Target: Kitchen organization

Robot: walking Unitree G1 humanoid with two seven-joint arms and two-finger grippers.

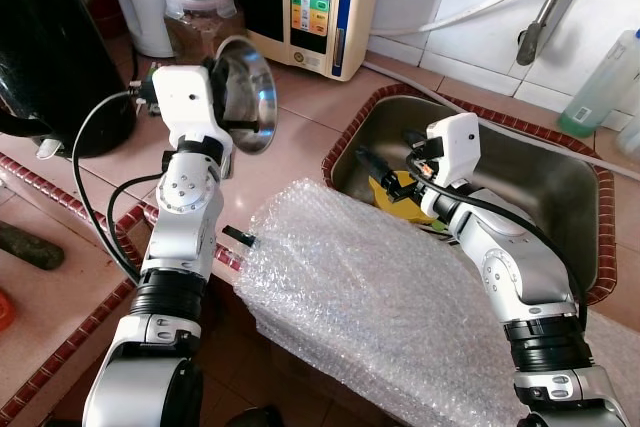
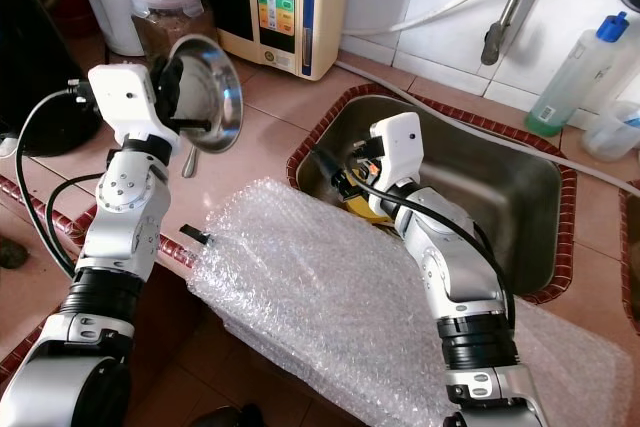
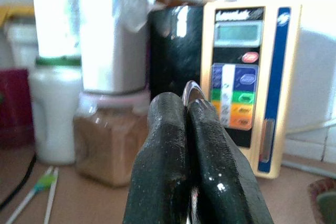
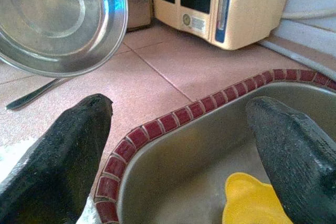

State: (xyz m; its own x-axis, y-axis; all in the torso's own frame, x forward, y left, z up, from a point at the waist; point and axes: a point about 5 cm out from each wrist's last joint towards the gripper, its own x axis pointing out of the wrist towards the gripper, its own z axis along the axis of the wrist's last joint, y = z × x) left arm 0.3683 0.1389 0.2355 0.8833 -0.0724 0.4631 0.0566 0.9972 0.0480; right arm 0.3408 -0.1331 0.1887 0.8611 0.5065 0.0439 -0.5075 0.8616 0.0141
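left tool (image 3: 187,129) clamped, right tool (image 4: 178,150) agape

A shiny steel bowl (image 1: 248,93) is held up in the air above the pink-tiled countertop (image 1: 300,152), pinched by its rim and tipped on edge so its hollow faces the sink. In the sink (image 2: 520,197), against the near-left corner of the steel basin, lies a yellow plastic piece (image 4: 251,199); what it is cannot be told.
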